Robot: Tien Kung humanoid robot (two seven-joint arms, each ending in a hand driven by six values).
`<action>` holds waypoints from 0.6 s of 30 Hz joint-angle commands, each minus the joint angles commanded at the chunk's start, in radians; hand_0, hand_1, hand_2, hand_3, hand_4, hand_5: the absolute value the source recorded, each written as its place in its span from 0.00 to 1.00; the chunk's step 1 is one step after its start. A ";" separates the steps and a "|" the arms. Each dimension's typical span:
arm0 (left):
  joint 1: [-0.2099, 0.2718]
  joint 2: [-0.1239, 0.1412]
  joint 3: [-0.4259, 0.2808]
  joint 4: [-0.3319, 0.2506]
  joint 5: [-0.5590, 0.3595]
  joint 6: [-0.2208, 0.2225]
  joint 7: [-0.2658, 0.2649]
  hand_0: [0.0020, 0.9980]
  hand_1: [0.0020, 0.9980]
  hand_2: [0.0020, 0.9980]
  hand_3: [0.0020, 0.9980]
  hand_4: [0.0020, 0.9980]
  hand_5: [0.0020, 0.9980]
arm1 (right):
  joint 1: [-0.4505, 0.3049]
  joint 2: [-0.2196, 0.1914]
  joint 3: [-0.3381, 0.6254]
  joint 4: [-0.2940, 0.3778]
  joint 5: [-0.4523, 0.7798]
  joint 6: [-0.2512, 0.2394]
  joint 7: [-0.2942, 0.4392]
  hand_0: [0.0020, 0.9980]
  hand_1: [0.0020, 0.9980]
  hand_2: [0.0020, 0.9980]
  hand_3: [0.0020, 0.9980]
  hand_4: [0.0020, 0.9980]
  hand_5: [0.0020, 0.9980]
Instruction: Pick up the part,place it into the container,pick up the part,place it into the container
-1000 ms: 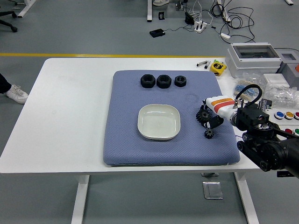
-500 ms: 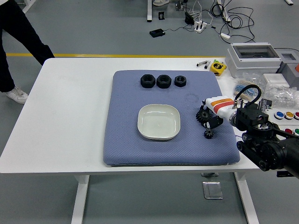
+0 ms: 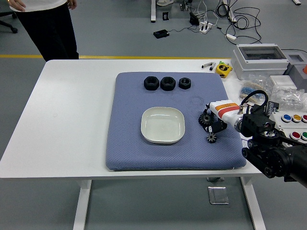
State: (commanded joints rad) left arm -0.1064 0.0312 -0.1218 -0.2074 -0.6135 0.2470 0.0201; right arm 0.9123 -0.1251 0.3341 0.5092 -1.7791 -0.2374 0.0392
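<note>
Right hand (image 3: 213, 122) curled down over a black gear (image 3: 206, 118), grip unconfirmed from here, second small gear (image 3: 211, 138) just below the fingers, white container (image 3: 163, 125) off to the hand's left: risk of fumbling the gear through a shallow pinch.

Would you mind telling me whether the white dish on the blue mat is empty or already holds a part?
Empty. The white dish shows only its bare inside; the gears lie on the blue mat beside the right hand.
</note>
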 joint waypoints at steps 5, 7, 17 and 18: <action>0.001 0.002 -0.004 0.000 0.015 0.000 0.001 0.64 0.68 0.83 0.74 0.72 0.62 | 0.000 -0.001 0.017 0.003 0.009 -0.015 0.010 0.10 0.31 0.38 0.40 0.71 0.40; 0.001 0.002 -0.003 0.000 0.018 0.000 0.001 0.64 0.68 0.83 0.74 0.72 0.62 | 0.000 -0.001 0.026 0.003 0.010 -0.022 0.014 0.10 0.31 0.38 0.40 0.71 0.40; 0.001 0.003 0.008 -0.001 0.003 -0.002 -0.003 0.64 0.68 0.83 0.73 0.72 0.62 | 0.008 -0.014 0.072 0.038 -0.006 -0.038 0.014 0.08 0.29 0.38 0.40 0.72 0.43; 0.001 0.003 0.009 -0.001 0.002 -0.003 -0.003 0.64 0.68 0.83 0.73 0.72 0.62 | 0.011 -0.018 0.085 0.057 -0.016 -0.039 0.012 0.08 0.29 0.38 0.40 0.72 0.43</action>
State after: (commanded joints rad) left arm -0.1055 0.0340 -0.1130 -0.2085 -0.6115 0.2444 0.0171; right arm 0.9232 -0.1434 0.4194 0.5666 -1.7952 -0.2769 0.0514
